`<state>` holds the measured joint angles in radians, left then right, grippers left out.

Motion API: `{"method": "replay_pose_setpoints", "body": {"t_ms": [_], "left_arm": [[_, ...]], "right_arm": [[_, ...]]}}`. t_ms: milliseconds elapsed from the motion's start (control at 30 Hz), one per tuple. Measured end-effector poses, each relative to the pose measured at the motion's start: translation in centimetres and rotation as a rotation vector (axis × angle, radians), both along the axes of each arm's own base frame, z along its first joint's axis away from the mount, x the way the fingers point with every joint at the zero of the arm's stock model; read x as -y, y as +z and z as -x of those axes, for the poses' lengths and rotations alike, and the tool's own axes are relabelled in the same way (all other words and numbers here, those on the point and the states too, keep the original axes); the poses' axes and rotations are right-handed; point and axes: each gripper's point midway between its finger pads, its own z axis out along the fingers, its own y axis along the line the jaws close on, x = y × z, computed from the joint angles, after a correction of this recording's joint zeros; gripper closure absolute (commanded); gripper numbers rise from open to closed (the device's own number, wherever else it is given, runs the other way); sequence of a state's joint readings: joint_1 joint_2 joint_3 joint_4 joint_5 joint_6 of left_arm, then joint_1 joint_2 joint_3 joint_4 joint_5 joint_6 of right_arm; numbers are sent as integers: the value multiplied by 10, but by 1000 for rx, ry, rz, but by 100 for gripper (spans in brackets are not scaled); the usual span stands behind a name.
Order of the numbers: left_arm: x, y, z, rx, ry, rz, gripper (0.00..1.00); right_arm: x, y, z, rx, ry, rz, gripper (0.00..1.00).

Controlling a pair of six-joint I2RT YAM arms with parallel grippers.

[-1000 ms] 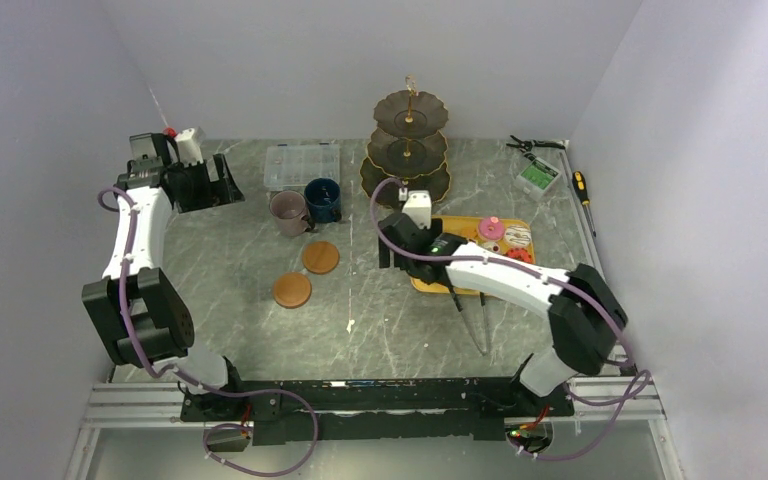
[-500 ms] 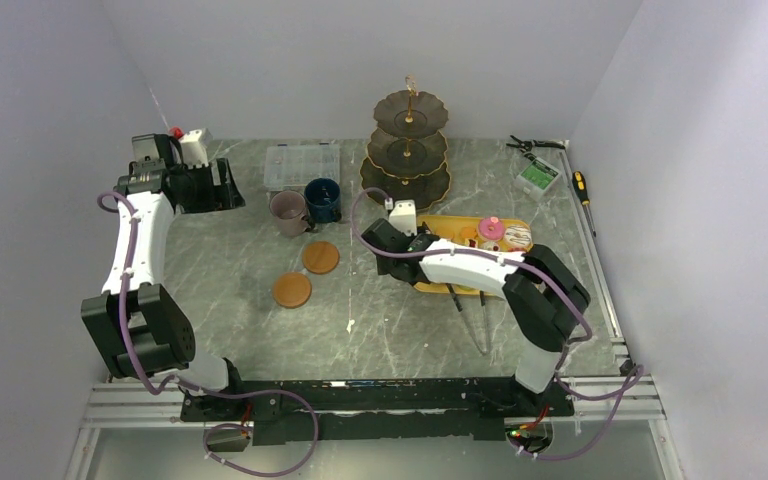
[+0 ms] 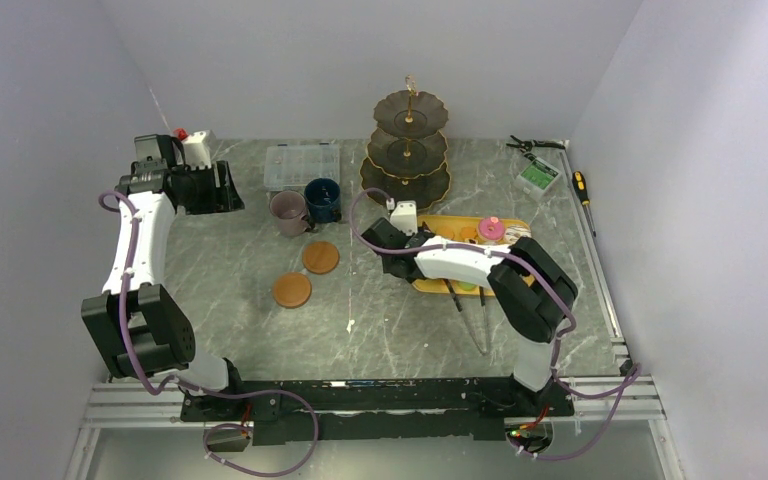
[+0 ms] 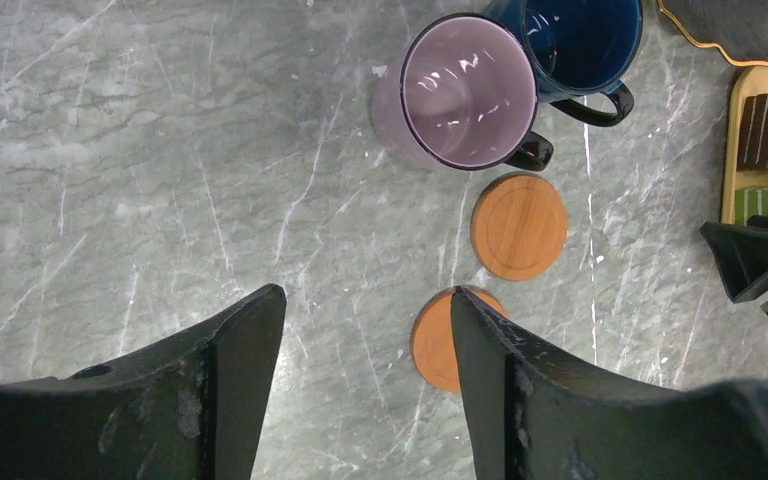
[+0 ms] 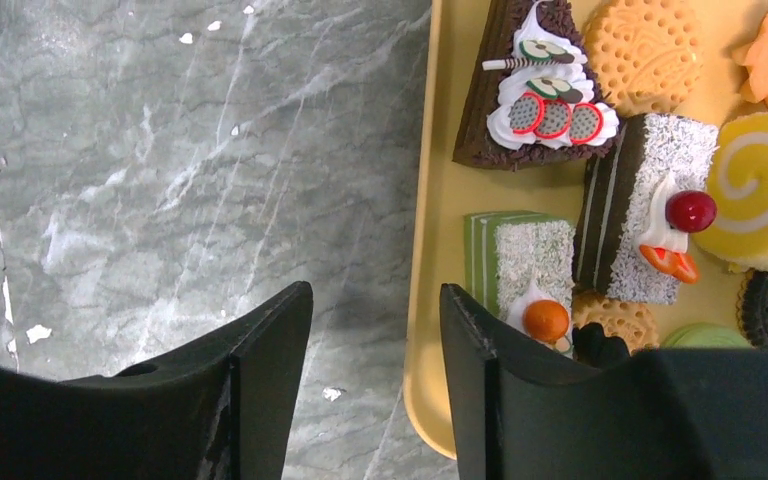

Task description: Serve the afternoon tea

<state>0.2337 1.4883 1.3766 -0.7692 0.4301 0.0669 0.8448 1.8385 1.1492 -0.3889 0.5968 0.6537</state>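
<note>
Claws apart, empty: left claw (image 4: 366, 295), right claw (image 5: 375, 295); needed right claw squared over left rim of tray, then closed gently

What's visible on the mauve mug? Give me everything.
The mauve mug stands upright on the grey marbled table, empty, glossy like glazed ceramic, with a dark rim and a dark handle turned toward the nearer round coaster, which lies just clear of it. The navy mug sits tight beside it; contact is unclear. Nothing holds it.
</note>
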Motion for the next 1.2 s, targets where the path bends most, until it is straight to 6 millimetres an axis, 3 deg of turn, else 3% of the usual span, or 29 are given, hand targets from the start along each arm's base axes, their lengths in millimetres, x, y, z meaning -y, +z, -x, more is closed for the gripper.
{"method": "replay_pose_setpoints", "body": {"t_ms": [300,533,767,933,1200], "left_arm": [[5,6,-2,15,-19,-6,40],[10,7,-3,20,-38,-11,42],[17,7,-3,23,-65,-18,47],[24,7,-3,23,-86,-25,46],[35,9,-4,29,-113,-35,46]], "right_arm": [[5,-18,-4,-12,-5,45,69],[9,-18,-4,-9,-10,64,82],[6,-17,-3,-7,0,64,88],[-9,-16,6,-3,36,54,88],[-54,-10,13,-15,97,-23,89]]}}
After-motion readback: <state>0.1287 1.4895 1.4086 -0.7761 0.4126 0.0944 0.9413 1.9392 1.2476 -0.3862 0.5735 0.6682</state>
